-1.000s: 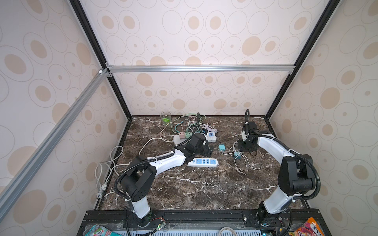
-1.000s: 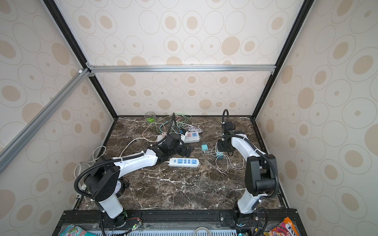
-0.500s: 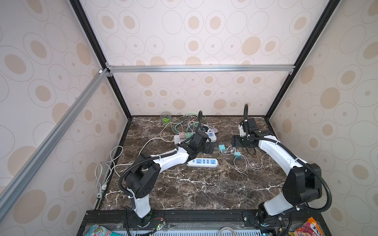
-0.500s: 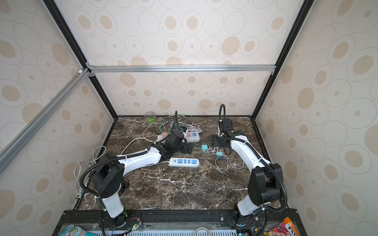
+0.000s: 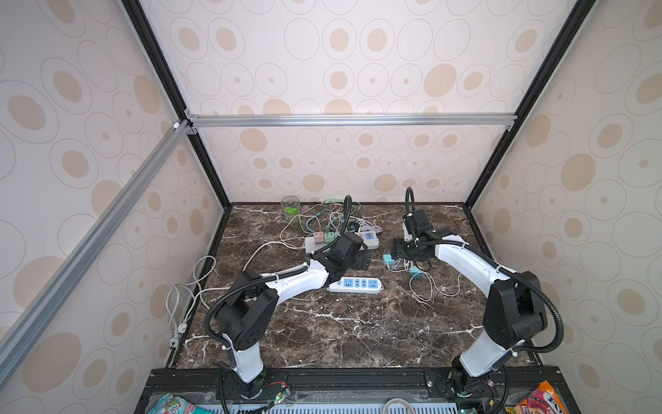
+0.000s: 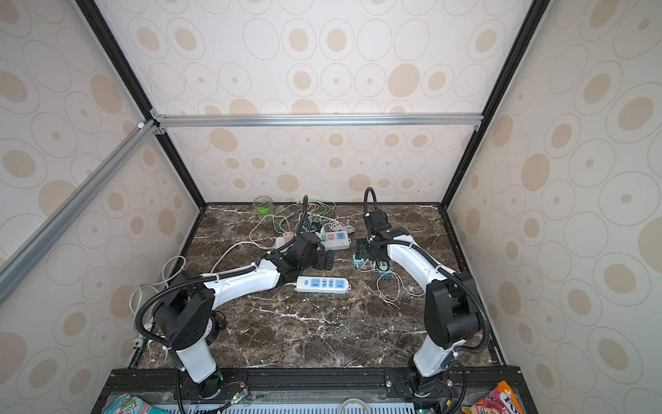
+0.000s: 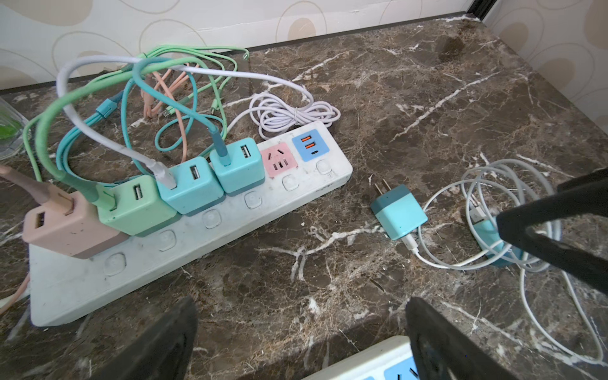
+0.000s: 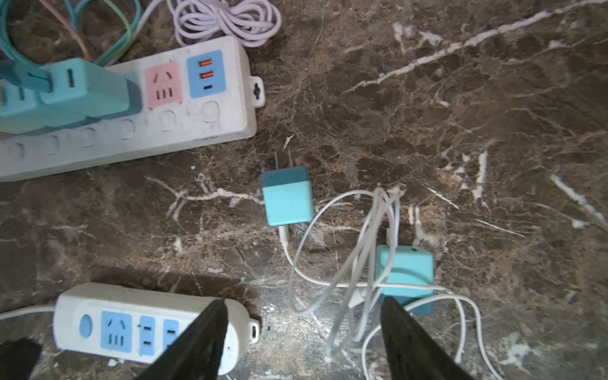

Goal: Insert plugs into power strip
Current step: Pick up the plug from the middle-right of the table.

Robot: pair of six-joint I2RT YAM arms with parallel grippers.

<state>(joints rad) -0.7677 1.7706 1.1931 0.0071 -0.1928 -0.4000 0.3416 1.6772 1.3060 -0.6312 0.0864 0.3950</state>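
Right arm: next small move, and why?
Probably ease the right gripper over and down to straddle the loose teal plug lying on its side. Its jaws stand open and empty, the plug's prongs point toward the long power strip, and that strip's pink socket is free. The second loose plug sits under tangled white cable, so looks harder.

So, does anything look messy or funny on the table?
Yes. One teal plug lies on its side beside the long power strip, prongs showing. A second teal plug sits under loops of white cable. The strip's pink socket is empty.
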